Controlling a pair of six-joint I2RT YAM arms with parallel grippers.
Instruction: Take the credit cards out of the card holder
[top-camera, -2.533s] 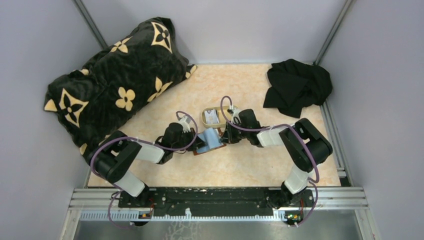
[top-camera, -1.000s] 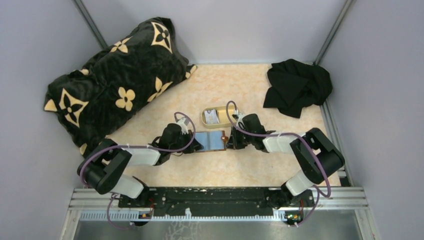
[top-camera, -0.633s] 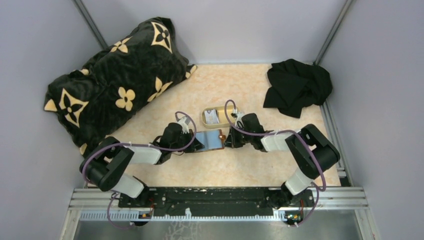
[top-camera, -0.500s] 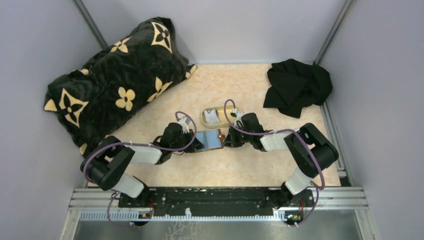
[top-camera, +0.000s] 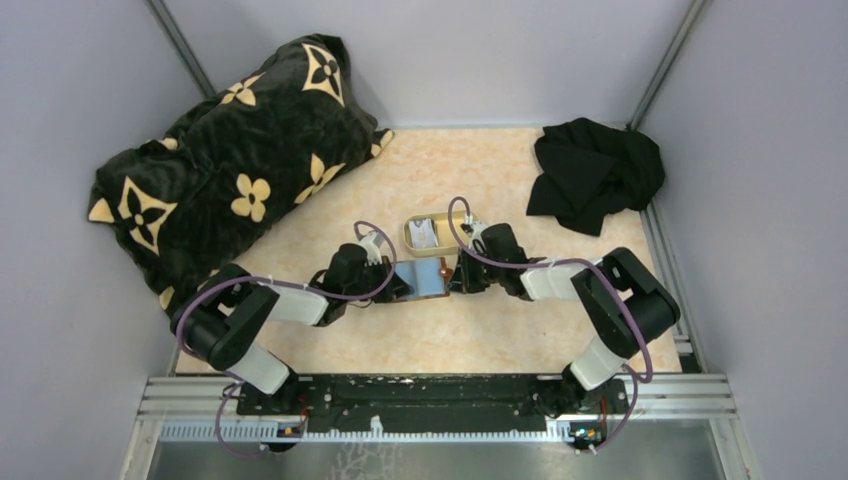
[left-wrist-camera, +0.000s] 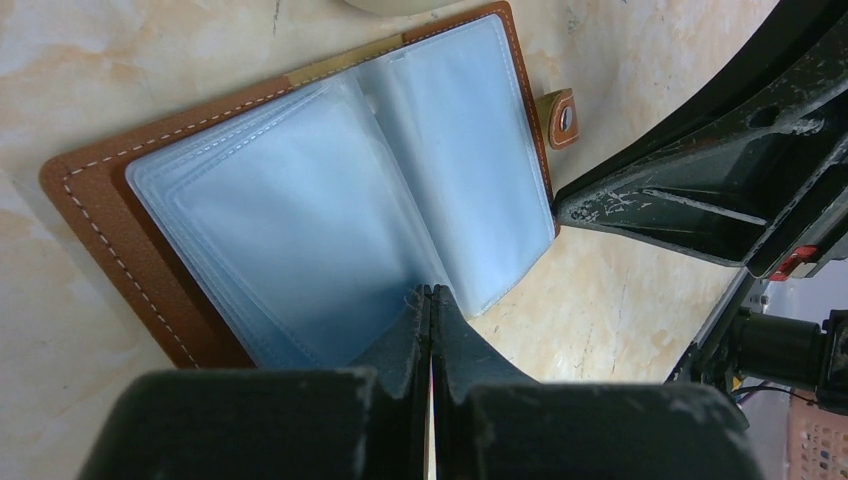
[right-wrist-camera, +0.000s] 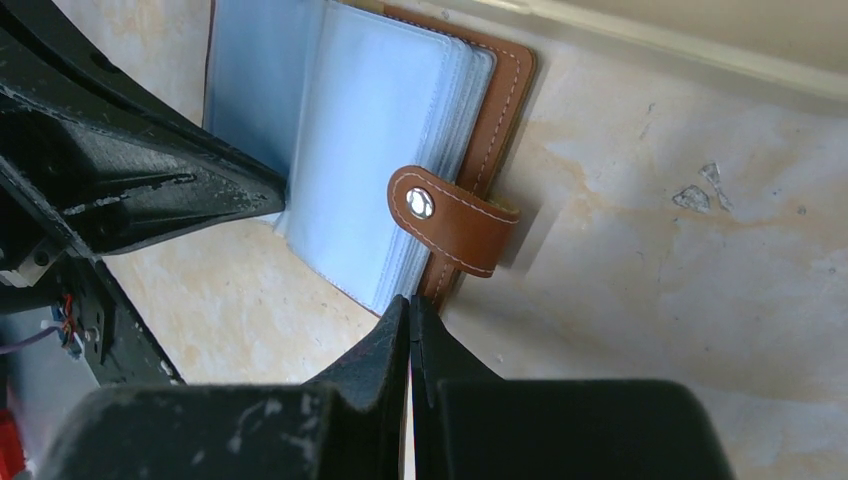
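Right now both of my claws are squeezed fully shut with nothing visible between the fingers. My left gripper (left-wrist-camera: 432, 300) sets its closed tip down on the clear sleeves close to the fold. My right gripper (right-wrist-camera: 410, 305) sets its tip at the brown edge just beside the snap strap (right-wrist-camera: 450, 220). The card holder (left-wrist-camera: 330, 200) lies spread open on the table (top-camera: 500, 330), roughly in the middle. It sits between my 2 claws and just on the near side of the tan oval tray (top-camera: 409, 238). From above I can make out 1 pale card (top-camera: 425, 234) lying in that tray, so I judge at least 1 of the credit cards is already out. Both pages facing up look like bare blue-grey plastic, with no card showing through either of them. More sleeves are stacked under these 2 pages, and I cannot tell whether any of them has a card in it. As I read it, what is left is to turn through the remaining sleeves, then pull out whatever is found and drop it in the tray. The thin, slippery plastic will probably want 1 claw pinning the cover while the other one works.
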